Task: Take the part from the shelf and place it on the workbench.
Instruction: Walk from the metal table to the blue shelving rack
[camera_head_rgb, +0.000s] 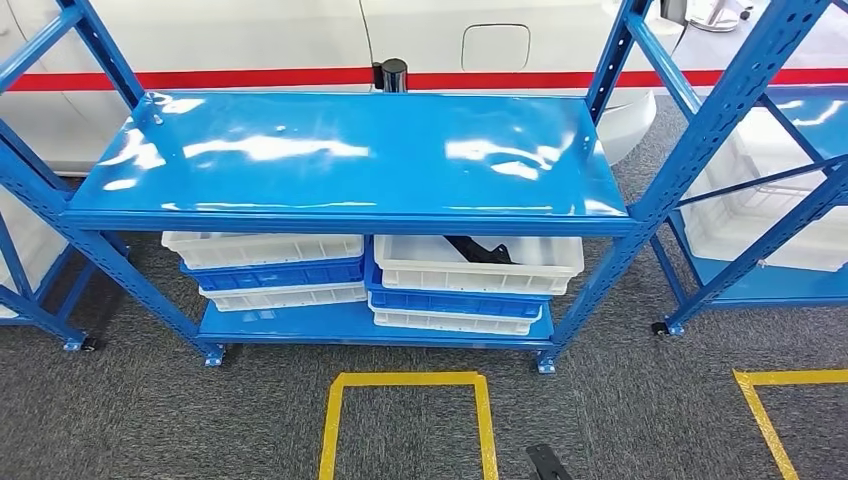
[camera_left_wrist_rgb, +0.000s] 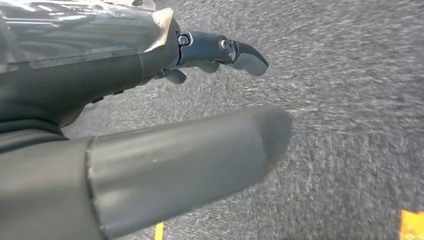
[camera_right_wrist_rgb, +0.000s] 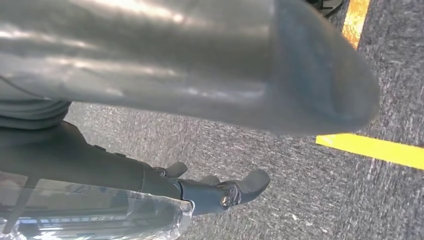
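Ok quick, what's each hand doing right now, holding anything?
Left hand: open, holding nothing, fingers apart above the carpet.
Right hand: open, holding nothing, over the carpet too.

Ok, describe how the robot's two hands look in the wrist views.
The left hand has a thick, smooth grey thumb with a rounded tip, and darker blue-grey fingers with a round metal screw at a joint. Clear glossy plastic wrap covers its back. The right hand matches it: a bulky grey thumb, dark fingers with the same round screw, and clear plastic over a dark shell.
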